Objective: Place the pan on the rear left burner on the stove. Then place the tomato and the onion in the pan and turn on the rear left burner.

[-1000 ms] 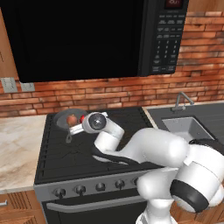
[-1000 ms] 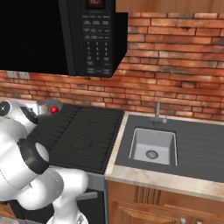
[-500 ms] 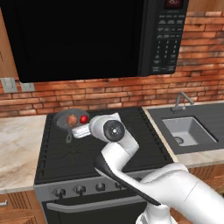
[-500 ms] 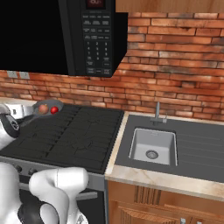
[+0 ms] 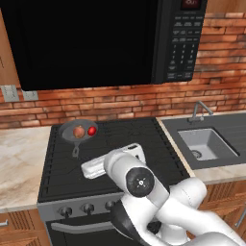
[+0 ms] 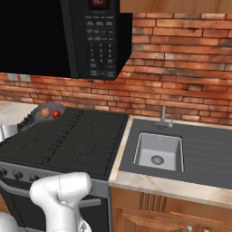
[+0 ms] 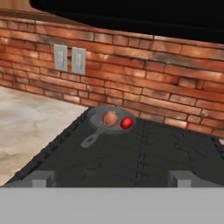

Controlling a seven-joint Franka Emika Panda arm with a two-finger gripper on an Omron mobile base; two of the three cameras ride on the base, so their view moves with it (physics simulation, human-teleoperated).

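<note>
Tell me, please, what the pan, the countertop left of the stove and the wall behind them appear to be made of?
The pan looks like dull grey metal, handle included. The countertop looks like polished beige stone, mottled like marble or granite. The wall looks like matte red-brown brick with dark mortar lines. All is rendered, so these are appearances only.

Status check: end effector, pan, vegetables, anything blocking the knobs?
End effector open, empty, over the front of the stove. Pan on rear left burner, onion and tomato inside. Left knobs unobstructed, right-hand ones hidden by the arm.
</note>
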